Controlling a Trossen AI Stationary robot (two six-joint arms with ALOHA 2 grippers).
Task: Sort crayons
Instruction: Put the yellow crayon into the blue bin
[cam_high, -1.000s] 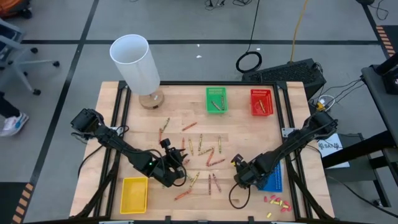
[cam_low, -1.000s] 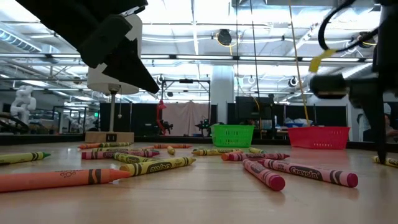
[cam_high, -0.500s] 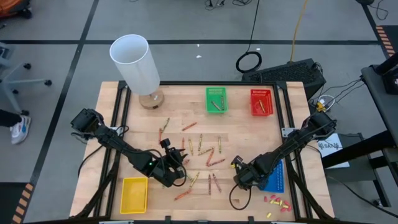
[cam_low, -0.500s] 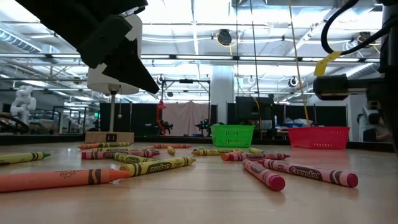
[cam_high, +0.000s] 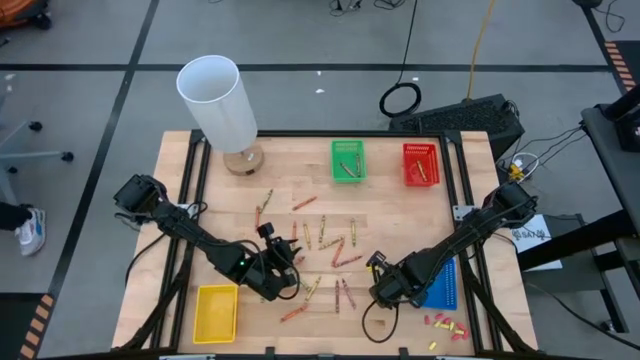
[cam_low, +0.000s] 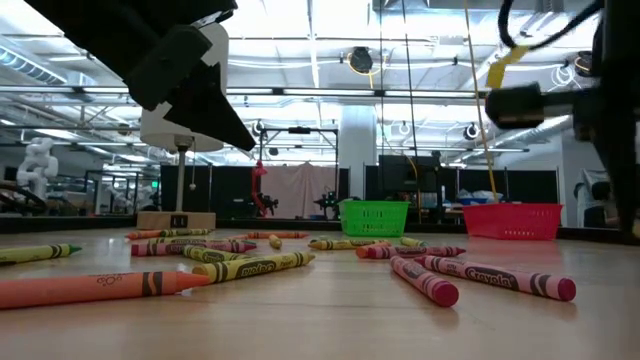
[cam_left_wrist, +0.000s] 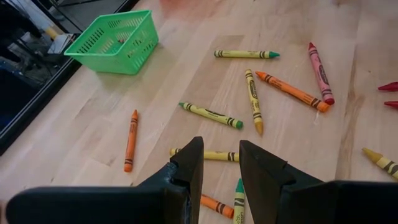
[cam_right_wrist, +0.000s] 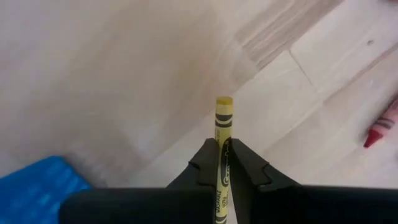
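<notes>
Now the right hand (cam_right_wrist: 222, 163) is clamped on a yellow crayon (cam_right_wrist: 222, 134), its two dark fingers pressed flat against the paper wrapper with the blunt end poking out ahead of them. In the high view this hand (cam_high: 378, 285) sits over the near right part of the table (cam_high: 440, 215), just beside the blue basket (cam_high: 441, 288).

The step in hand looks like carrying this crayon to its bin. Judging by colour, the yellow basket (cam_high: 216, 310) at the near left corner is the likely target, well apart from the hand and across the loose crayons (cam_high: 330, 242) strewn over the middle. To do it well, lift straight up first so the crayon's free end clears the wood, then travel high enough to pass over the scatter without sweeping any stick aside. The grip is near one end, so the crayon could pivot; moving smoothly should keep it from twisting between the fingers.

The left hand (cam_left_wrist: 219, 163) hangs near the yellow basket's side of the table with its fingers parted a little and nothing between them, above several yellow and orange sticks. It sits close to the route, so the right arm may need to hold off or pass behind it. The green basket (cam_high: 347, 160) and red basket (cam_high: 421, 164) at the far edge already contain a few crayons.
</notes>
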